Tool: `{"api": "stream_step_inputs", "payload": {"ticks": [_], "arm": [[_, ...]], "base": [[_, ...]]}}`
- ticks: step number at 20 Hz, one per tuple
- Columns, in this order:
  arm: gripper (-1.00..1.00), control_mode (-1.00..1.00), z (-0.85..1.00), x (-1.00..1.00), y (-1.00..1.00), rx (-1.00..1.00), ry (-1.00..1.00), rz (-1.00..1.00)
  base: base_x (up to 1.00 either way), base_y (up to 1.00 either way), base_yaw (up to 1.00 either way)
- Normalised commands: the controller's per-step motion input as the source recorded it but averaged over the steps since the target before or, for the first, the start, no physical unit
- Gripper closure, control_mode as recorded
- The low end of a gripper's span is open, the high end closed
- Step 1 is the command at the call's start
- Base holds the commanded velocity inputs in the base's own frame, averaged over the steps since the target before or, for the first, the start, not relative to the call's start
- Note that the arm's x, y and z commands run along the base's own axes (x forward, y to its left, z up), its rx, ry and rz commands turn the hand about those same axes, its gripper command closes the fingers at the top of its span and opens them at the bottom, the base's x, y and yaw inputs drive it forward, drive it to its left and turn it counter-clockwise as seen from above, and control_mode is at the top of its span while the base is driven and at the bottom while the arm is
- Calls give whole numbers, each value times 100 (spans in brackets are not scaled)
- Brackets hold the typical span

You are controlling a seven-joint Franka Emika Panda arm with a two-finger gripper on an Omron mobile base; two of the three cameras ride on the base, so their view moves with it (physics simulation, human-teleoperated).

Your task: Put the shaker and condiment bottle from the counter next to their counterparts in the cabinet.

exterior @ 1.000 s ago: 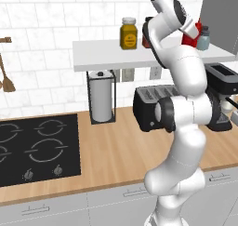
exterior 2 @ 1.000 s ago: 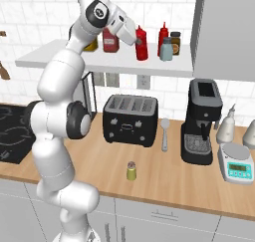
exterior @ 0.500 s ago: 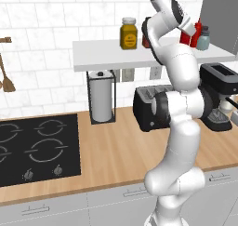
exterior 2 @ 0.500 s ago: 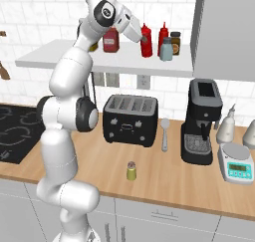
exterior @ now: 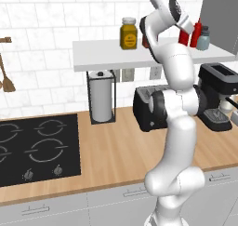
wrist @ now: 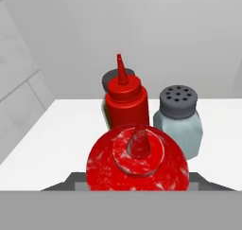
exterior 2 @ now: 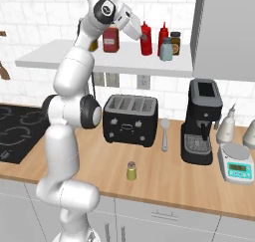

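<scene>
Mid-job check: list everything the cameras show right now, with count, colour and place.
condiment bottle: 1, red, in the gripper over the shelf
red squeeze bottle: 1, on the shelf beside the held one
grey-blue shaker: 1, dark cap, shelf
brown jar: 1, dark lid, shelf, behind the shaker
red jar: 1, black lid, shelf
yellow jar: 1, shelf
cabinet: 1, white shelf board
yellow-green shaker: 1, counter front
counter: 1, light wood
toaster: 1, black
spoon: 1, grey, beside toaster
coffee machine: 1, black
scale: 1, white
paper towel holder: 1
cooktop: 1, black
gripper: 1, closed on the condiment bottle
</scene>
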Motion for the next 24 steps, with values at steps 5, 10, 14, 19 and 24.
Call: {"api": "stream_step_inputs", "payload": {"ticks": [5,10,14,19,24], "arm": [[-100,-100,0,0,2,0,0,0],[-100,-100,-1,0,0,0,0,0],[-100,-100,-2,0,-3,0,0,0],[-100,-100,-2,0,0,0,-1,1],[-100,-100,-3,-29,2,0,-8,7]], "base": [[0,0,0],[0,0,0],[0,0,0],[0,0,0],[0,0,0]]}}
